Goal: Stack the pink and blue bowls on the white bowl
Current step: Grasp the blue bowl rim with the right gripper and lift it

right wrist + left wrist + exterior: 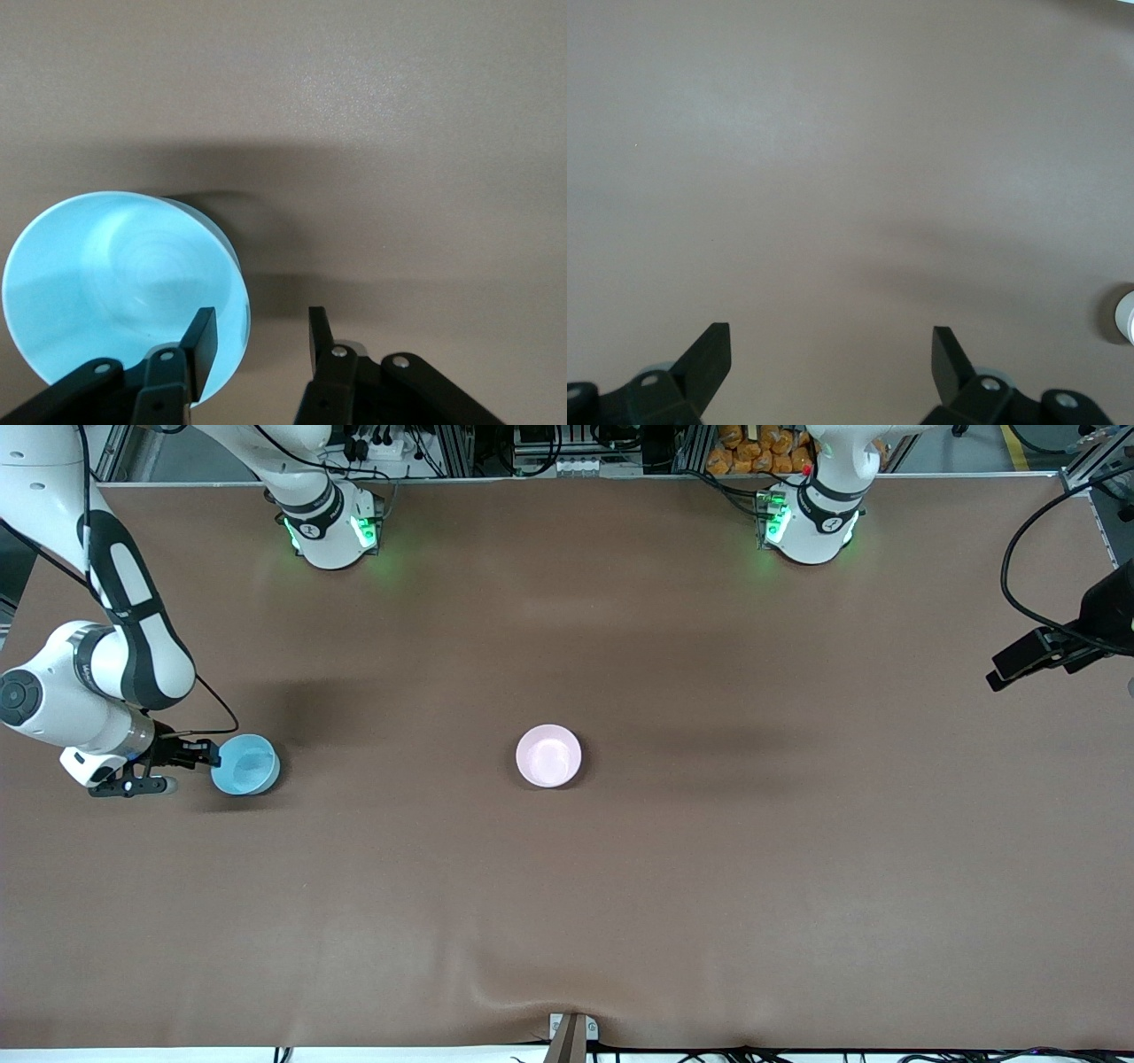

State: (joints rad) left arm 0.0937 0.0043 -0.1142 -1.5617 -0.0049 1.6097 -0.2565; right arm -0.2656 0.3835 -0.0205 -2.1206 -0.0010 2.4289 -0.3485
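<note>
Front view: my right gripper (pixel 209 756) is at the blue bowl (pixel 245 764) rim; pink bowl (pixel 548 755) mid-tabletop (pixel 709 868), well apart.
Left wrist view: left gripper (pixel 831 357) jaws spread wide, holding nothing.
Right wrist view: jaws straddle the bowl's wall, gap visible.

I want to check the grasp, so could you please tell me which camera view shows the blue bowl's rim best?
The right wrist view: the blue bowl is large at its lower left, with the right gripper straddling the rim, one finger inside and one outside. The front view shows the whole bowl small, at the right arm's end of the table. The left wrist view does not show it.
</note>
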